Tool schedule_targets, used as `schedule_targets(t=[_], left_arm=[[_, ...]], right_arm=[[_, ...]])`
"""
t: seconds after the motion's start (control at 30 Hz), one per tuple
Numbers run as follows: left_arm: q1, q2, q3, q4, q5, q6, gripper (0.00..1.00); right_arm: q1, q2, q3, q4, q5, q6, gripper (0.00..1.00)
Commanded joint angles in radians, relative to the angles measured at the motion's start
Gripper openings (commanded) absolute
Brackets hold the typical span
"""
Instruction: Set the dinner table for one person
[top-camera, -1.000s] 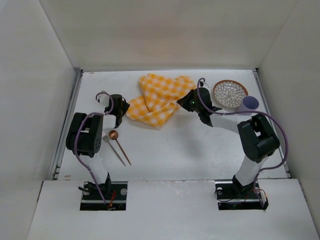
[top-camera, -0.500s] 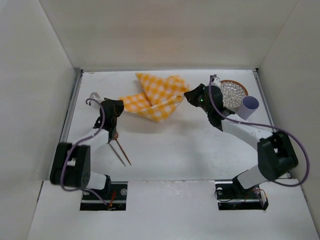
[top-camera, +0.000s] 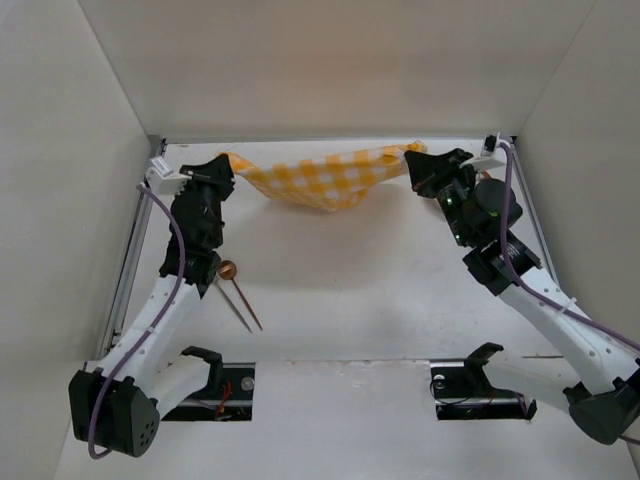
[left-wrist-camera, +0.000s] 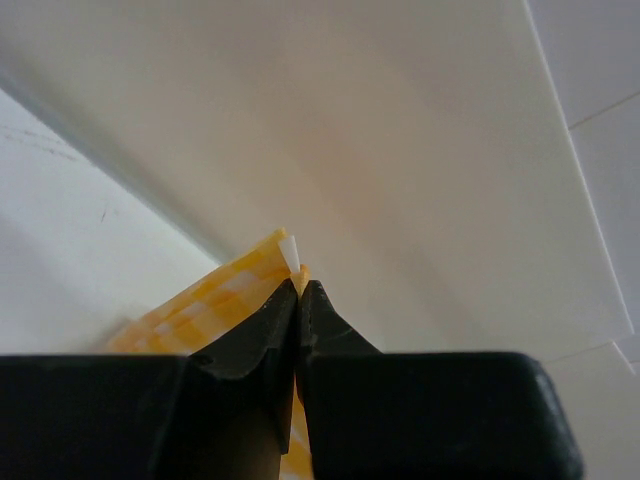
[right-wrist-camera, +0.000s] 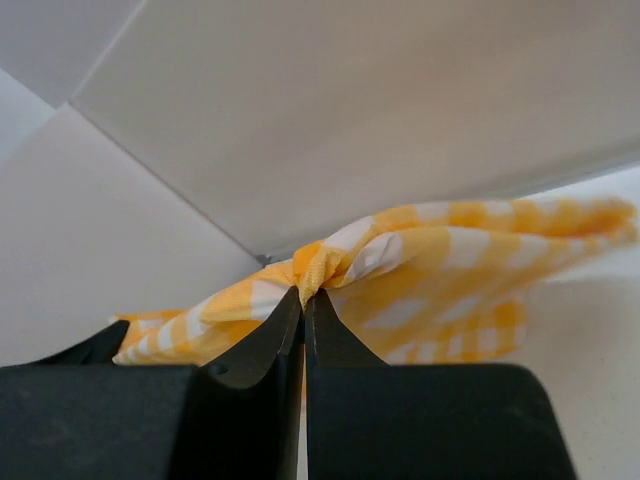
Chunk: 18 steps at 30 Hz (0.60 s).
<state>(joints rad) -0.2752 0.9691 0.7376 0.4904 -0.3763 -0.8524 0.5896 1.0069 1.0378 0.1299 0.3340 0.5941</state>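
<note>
- White matte dinner table (top-camera: 350, 300): a big flat tabletop with rails down its left and right edges. Looks rigid and heavy to me, so nothing to grab, you just lay stuff on it.
- Yellow-and-white checked cloth (top-camera: 320, 182): hanging in the air along the tabletop's far edge and sagging in the middle. I'd say it's soft, light and floppy, so the corners are the spots to hold.
- Left gripper (top-camera: 225, 163): pinched tight on the cloth's left corner, by the far left corner.
- Right gripper (top-camera: 413, 166): clamped on the bunched right corner, by the far right corner.
- Spoon (top-camera: 245, 298) and fork (top-camera: 238, 315): lying together near the left edge.
</note>
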Motion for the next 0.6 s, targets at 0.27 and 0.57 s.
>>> schedule_targets(t=[0.27, 0.57], left_arm=[[0.066, 0.451, 0.642, -0.082, 0.017, 0.131, 0.01], [0.135, 0.695, 1.169, -0.279, 0.139, 0.127, 0.01]], right_arm=[[-0.219, 0.441, 0.517, -0.076, -0.17, -0.054, 0.03], [-0.308, 0.728, 1.085, -0.156, -0.319, -0.033, 0.02]])
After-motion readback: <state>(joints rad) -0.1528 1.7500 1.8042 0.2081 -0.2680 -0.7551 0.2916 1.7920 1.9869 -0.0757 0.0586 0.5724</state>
